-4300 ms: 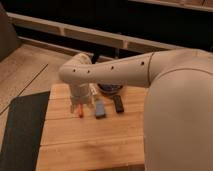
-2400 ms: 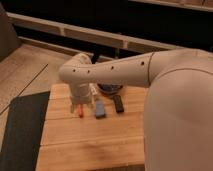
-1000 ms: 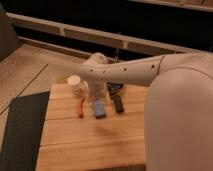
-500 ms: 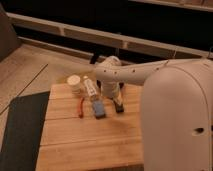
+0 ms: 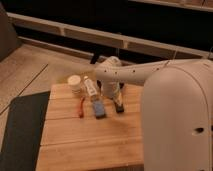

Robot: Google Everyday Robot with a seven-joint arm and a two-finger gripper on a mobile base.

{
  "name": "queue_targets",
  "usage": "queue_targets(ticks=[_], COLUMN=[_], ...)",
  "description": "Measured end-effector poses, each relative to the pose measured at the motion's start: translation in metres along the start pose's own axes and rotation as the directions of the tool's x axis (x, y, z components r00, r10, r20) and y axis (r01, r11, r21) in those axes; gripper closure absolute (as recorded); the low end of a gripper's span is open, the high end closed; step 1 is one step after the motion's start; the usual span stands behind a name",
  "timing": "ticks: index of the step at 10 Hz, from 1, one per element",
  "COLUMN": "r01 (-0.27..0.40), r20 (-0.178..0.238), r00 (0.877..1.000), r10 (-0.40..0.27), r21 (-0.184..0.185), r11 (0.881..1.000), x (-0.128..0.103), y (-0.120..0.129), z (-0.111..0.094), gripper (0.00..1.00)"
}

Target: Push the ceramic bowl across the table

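Note:
The table is a light wooden plank top in the lower middle of the camera view. My white arm reaches in from the right and bends down over the table's far middle. My gripper hangs there, just right of a white bottle. The ceramic bowl shows only at its edges; the spot behind the gripper is hidden by my arm.
A small cream cup stands at the table's back left, with the white bottle lying beside it. An orange-red stick, a blue block and a dark object lie in a row. A dark grey floor mat lies left of the table.
My arm has swung from the left to the right. The cream cup and bottle are uncovered, and the arm's end now hangs over the table's far middle.

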Motion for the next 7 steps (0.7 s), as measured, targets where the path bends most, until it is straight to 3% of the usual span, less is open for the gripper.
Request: queue_targets(ticks=[2,4,7], r01=[-0.031,-0.017,0.094], r20=[-0.01,0.001,0.017], r00=[0.999,1.0,0.995], r10=[0.032,0.017,-0.095], r21=[0.023,0.04,0.063], r11=[0.999,0.999,0.994], x=[-0.014,-0.035,-0.061], y=[-0.013,-0.014,-0.001], z=[0.02,0.037,0.059], gripper=[0.35,0.35,0.35])
